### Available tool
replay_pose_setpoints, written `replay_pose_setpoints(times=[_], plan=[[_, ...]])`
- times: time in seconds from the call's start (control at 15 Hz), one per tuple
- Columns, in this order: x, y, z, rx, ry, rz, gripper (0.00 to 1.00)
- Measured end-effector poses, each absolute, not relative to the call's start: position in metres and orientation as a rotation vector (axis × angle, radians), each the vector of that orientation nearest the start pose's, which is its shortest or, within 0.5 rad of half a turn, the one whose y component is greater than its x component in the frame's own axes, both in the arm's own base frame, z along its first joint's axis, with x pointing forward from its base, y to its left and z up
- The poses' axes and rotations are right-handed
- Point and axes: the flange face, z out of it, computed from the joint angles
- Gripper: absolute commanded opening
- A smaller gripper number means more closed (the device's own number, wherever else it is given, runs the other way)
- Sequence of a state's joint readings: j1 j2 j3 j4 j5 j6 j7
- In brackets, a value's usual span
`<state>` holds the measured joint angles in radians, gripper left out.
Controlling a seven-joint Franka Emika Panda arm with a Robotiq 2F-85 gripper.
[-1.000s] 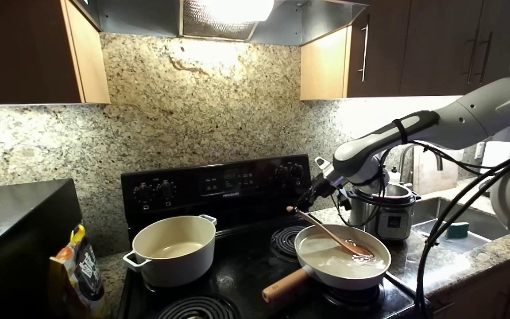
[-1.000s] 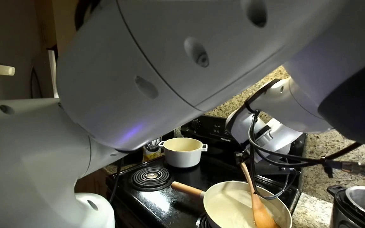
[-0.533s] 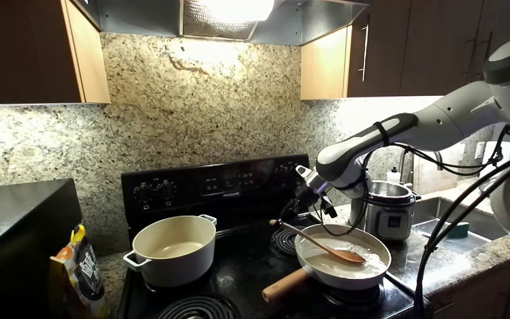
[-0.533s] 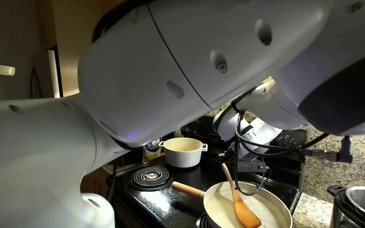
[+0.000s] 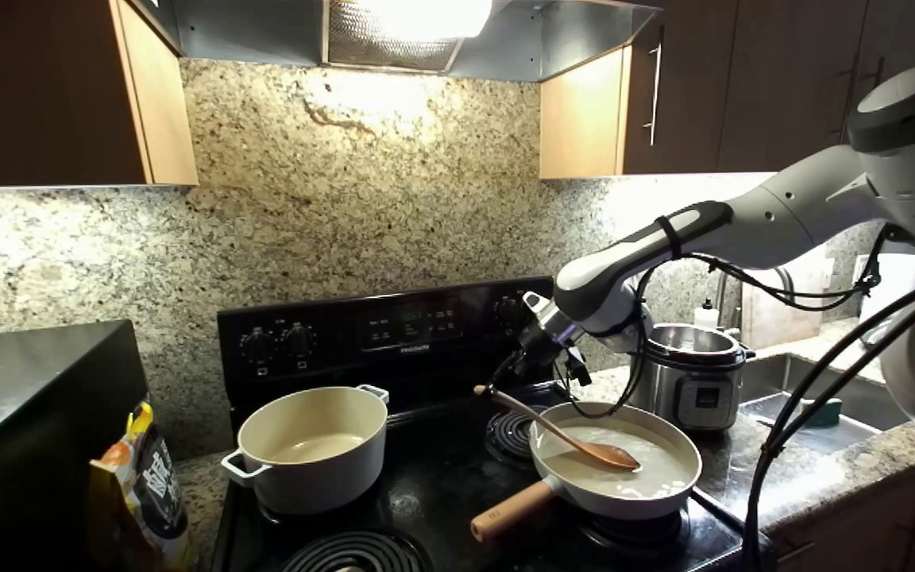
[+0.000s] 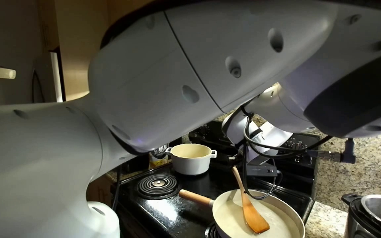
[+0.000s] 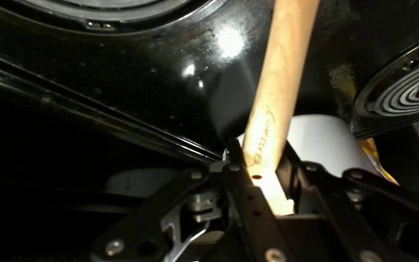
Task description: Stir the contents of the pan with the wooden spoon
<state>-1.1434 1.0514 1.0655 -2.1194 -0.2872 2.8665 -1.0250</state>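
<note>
The cream-white pan [image 5: 640,507] sits on a burner in both exterior views [image 6: 295,217], its thick pale handle sticking out over the stove. A pale, glossy layer of contents [image 5: 660,461] covers its bottom. My gripper [image 5: 497,380] is above and behind the pan's rim, shut on the handle end of the wooden spoon [image 5: 557,430]. The spoon slants down over the rim, its bowl resting in the contents near the middle of the pan, as an exterior view also shows [image 6: 251,215]. In the wrist view the spoon handle [image 7: 286,54] lies between both fingers [image 7: 262,149]; the pan is out of view.
A deeper two-handled cream pot [image 5: 322,485] stands on the stove to one side. A steel pressure cooker [image 5: 700,397] stands on the counter close behind the pan. A snack bag [image 5: 157,485] leans by the pot. The stove's back panel [image 5: 414,318] rises behind the gripper. Cables [image 6: 260,196] hang over the pan.
My arm and gripper have moved left in both exterior views. The spoon bowl has swept from the pan's right side toward its middle. The grip on the spoon is kept; the pan has not moved.
</note>
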Motion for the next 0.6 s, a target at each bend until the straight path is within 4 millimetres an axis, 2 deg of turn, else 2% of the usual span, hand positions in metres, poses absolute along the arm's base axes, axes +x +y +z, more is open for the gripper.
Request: replay_pose_setpoints(times=[0.33, 0.6], plan=[[0.593, -0.06, 0.174, -2.373, -0.992, -0.934, 0.1], [0.595, -0.065, 0.176, -2.405, -0.959, -1.011, 0.1]])
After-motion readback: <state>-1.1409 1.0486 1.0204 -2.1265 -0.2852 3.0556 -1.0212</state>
